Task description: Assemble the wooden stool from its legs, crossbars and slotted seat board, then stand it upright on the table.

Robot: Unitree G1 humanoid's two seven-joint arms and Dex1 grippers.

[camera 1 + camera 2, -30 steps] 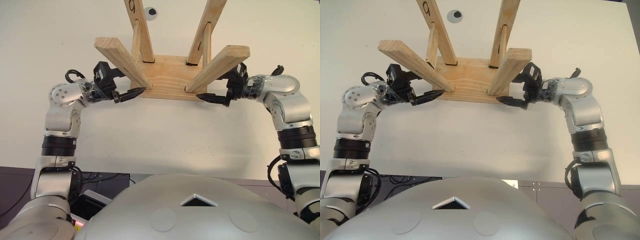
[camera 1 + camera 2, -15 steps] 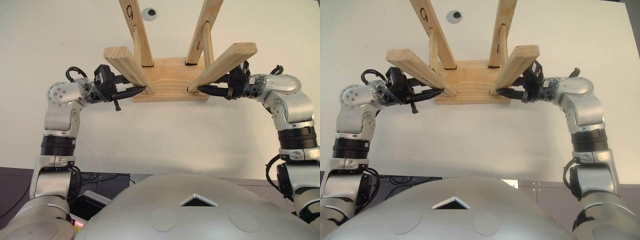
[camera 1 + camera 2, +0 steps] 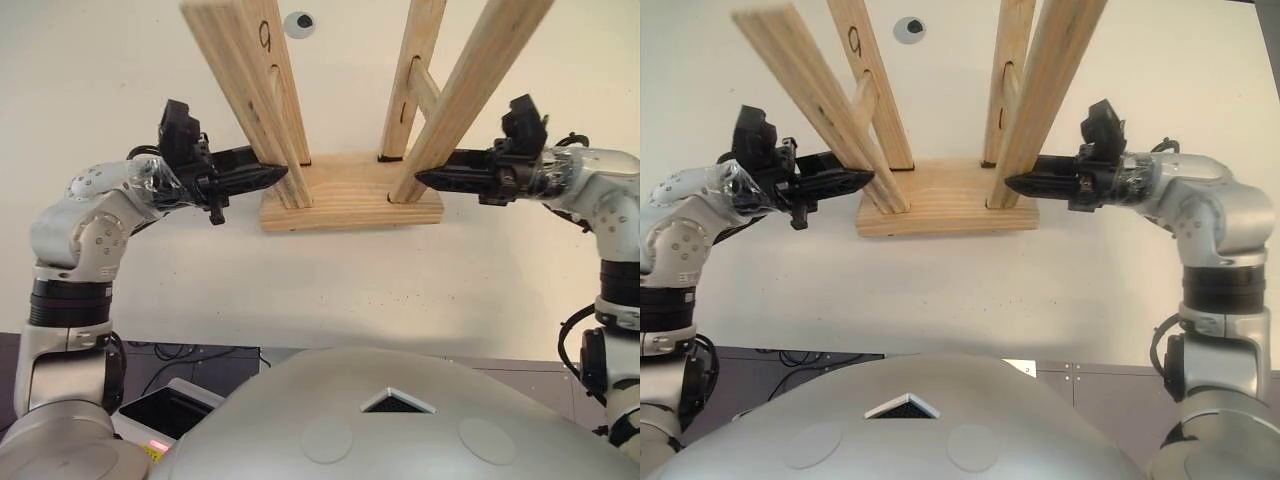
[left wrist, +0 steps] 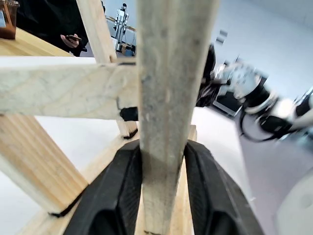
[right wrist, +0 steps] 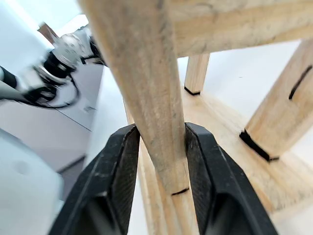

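The wooden stool stands upside down, its seat board [image 3: 350, 198] tilted with its near edge lifted off the white table [image 3: 300, 290] and its legs pointing up. My left gripper [image 3: 272, 175] is shut on the near left leg [image 3: 240, 80] just above the board, with fingers [image 4: 117, 196] on both sides of the wood. Gripped the same way just above the board is the near right leg [image 3: 480, 75], which my right gripper [image 3: 422, 180] is shut on, fingers [image 5: 117, 181] pressed to it. A crossbar [image 3: 427, 88] joins the right pair of legs, and another crossbar [image 3: 865, 100] joins the left pair.
A small dark round mark [image 3: 298, 24] lies on the table behind the stool. The table's front edge [image 3: 300, 345] runs close below my arms, with dark equipment beneath it. Bare white tabletop spreads left and right of the stool.
Both grippers went from open beside the seat board to shut on the near legs. The stool has tipped from legs nearly upright to leaning away from me, seat board's near edge raised off the table.
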